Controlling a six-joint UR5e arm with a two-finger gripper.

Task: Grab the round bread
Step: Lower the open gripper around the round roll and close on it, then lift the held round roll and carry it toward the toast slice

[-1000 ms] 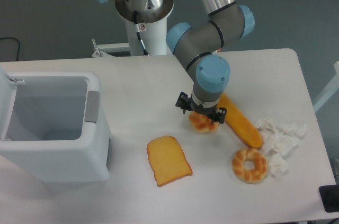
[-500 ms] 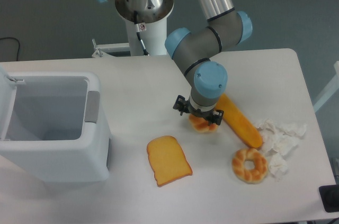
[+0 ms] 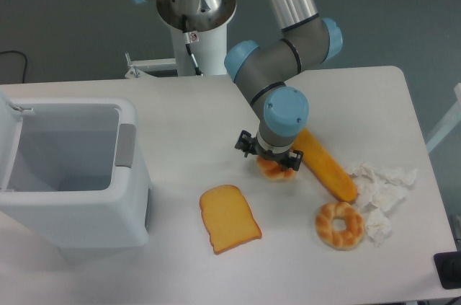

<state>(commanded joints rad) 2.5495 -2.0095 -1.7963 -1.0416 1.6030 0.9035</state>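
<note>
- Camera view from a fixed spot above: the black two-finger claw (image 3: 272, 163) hangs straight down from the arm's blue-capped wrist, right over the small golden-orange knotted round bread (image 3: 274, 169).
- Its fingers sit low on either side of the bun's top, opened wide around it; whether they actually press the crust I cannot tell, as the wrist hides the tips.
- Only the bun's lower front edge shows, lumpy and glossy, and it lies on the smooth white surface (image 3: 180, 125) near the middle.
- Just right of it lies a long smooth orange baguette (image 3: 325, 166), set diagonally.
- Nearer the front sits a paler ring-shaped bread with a hole (image 3: 339, 224), ridged like a braid, beside crumpled white paper (image 3: 380, 189).
- A flat orange-yellow toast slice (image 3: 230, 218) lies front-left of the bun.
- At far left stands an open white plastic bin (image 3: 68, 168).
</note>
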